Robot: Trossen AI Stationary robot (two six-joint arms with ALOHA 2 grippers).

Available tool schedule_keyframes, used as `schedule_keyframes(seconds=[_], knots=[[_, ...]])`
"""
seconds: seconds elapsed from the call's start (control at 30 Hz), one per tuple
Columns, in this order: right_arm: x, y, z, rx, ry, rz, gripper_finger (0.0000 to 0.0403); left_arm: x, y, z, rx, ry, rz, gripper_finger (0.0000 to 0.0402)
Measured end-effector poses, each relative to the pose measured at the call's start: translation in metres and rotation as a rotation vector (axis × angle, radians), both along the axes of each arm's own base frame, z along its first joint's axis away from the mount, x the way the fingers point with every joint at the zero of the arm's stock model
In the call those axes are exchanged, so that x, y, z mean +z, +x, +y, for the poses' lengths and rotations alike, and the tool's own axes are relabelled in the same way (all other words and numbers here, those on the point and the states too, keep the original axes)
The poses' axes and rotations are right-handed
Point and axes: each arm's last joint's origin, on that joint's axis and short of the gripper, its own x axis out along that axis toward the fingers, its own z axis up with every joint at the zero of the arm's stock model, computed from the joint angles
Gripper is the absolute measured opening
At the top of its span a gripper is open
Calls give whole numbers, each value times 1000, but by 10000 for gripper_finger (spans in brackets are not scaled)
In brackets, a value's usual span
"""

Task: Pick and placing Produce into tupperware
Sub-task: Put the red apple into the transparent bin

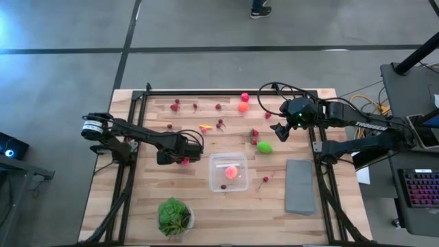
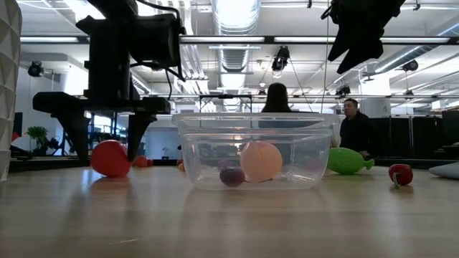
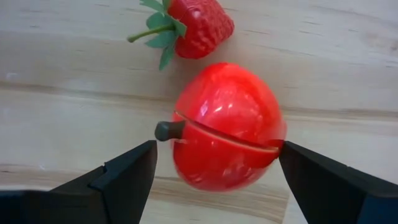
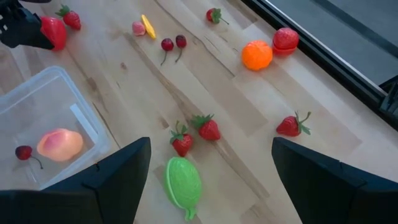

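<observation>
Wooden table [image 1: 144, 199]: tub [image 1: 228, 172] holds two pieces; left gripper [image 1: 184, 160] open around apple [image 3: 227, 127], right gripper [image 1: 280, 130] open, empty.

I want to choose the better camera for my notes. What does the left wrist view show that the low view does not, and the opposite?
Only the left wrist view shows a strawberry lying just past the red apple, and the apple's seam and dark stem between the open left gripper.

Only the low view shows the tupperware holding a peach-coloured piece and a dark cherry, the lime-green piece, and people behind.

Both show the red apple, the left gripper around it and the wooden table.
</observation>
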Motion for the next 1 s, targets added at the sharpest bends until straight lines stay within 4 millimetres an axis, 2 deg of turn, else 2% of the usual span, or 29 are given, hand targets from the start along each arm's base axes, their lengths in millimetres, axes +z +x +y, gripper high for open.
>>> schedule_keyframes(seconds=[1.0], knots=[[0, 0, 0, 0, 0, 0, 327, -4, -1, 2, 3, 55, -4, 321]])
